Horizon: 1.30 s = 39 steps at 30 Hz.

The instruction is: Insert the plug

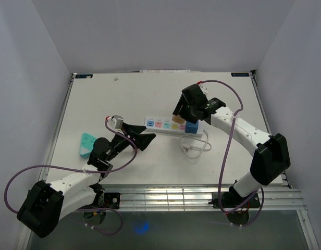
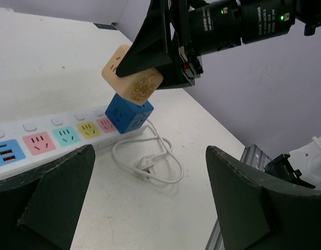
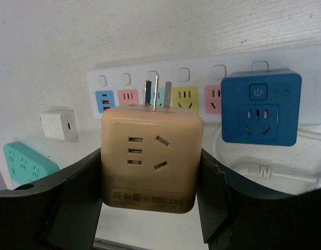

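Observation:
My right gripper (image 3: 150, 172) is shut on a tan cube plug (image 3: 150, 156), its three prongs (image 3: 157, 94) pointing at the white power strip (image 3: 202, 78). In the left wrist view the tan plug (image 2: 133, 78) hangs tilted just above a blue cube adapter (image 2: 129, 113), which sits in the strip's (image 2: 46, 140) end socket. The overhead view has the right gripper (image 1: 185, 112) over the strip's (image 1: 160, 125) right end, by the blue cube (image 1: 191, 127). My left gripper (image 1: 142, 135) is open and holds nothing, held well above the table near the strip's left end.
The strip's white cable (image 1: 194, 146) lies coiled in front of its right end, its wall plug (image 2: 145, 162) loose on the table. A small white charger (image 1: 115, 121) and a teal socket block (image 1: 87, 144) lie to the left. Metal rails (image 1: 202, 195) run along the near edge.

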Each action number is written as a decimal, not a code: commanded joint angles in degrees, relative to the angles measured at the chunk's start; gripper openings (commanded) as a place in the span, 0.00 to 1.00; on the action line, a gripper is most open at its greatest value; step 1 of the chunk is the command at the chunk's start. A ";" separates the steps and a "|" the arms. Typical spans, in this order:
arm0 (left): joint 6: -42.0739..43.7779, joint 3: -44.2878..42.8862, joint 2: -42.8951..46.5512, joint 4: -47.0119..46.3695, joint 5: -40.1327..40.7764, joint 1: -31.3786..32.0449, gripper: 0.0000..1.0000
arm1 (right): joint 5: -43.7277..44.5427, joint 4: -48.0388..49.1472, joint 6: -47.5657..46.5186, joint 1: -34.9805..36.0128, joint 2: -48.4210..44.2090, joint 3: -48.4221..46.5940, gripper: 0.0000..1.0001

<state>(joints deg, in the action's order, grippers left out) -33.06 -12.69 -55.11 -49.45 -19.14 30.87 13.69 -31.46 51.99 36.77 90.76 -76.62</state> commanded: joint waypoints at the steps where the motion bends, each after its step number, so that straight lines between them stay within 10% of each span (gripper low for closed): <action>1: -0.87 0.82 -1.57 -6.17 -1.08 -0.02 0.98 | -3.57 -1.94 0.22 0.32 -5.06 1.29 0.08; 6: 5.27 -1.03 -6.67 -11.19 -8.56 1.29 0.98 | -10.78 2.53 0.66 0.32 -8.40 7.51 0.08; 26: 50.35 0.73 -18.00 -28.03 33.26 28.53 0.98 | -22.92 -0.08 13.05 1.02 -14.39 11.23 0.08; 39: 61.01 0.12 -23.99 -33.87 34.61 32.41 0.98 | -23.01 -1.41 15.51 5.06 -13.77 11.76 0.08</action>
<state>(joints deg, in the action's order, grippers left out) 24.91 -12.58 -79.26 -75.59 14.17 62.76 -8.56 -33.32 65.93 40.51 77.30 -64.79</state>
